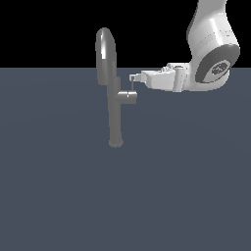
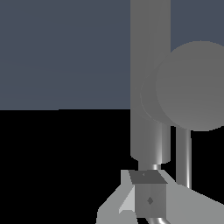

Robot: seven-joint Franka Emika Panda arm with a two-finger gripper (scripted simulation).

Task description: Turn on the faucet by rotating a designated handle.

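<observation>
The faucet (image 1: 113, 105) is a tall glossy grey tube with an arched spout, standing on the flat grey floor. A short horizontal stub (image 1: 127, 97) sticks out toward the exterior view's right. The handle (image 1: 133, 86), a thin grey rod, rises from the stub's end. My gripper (image 1: 132, 77) reaches in from the exterior view's right, level with the rod's top and touching or nearly touching it. In the wrist view the faucet tube (image 2: 150, 65), the stub's round end (image 2: 192, 85) and the handle rod (image 2: 183, 153) show. The gripper (image 2: 146, 179) looks shut, with the rod beside it, not between the fingers.
The grey floor (image 1: 59, 186) spreads flat around the faucet base (image 1: 115, 143). My white arm (image 1: 211, 54) hangs above the floor at the exterior view's upper right. No other objects show.
</observation>
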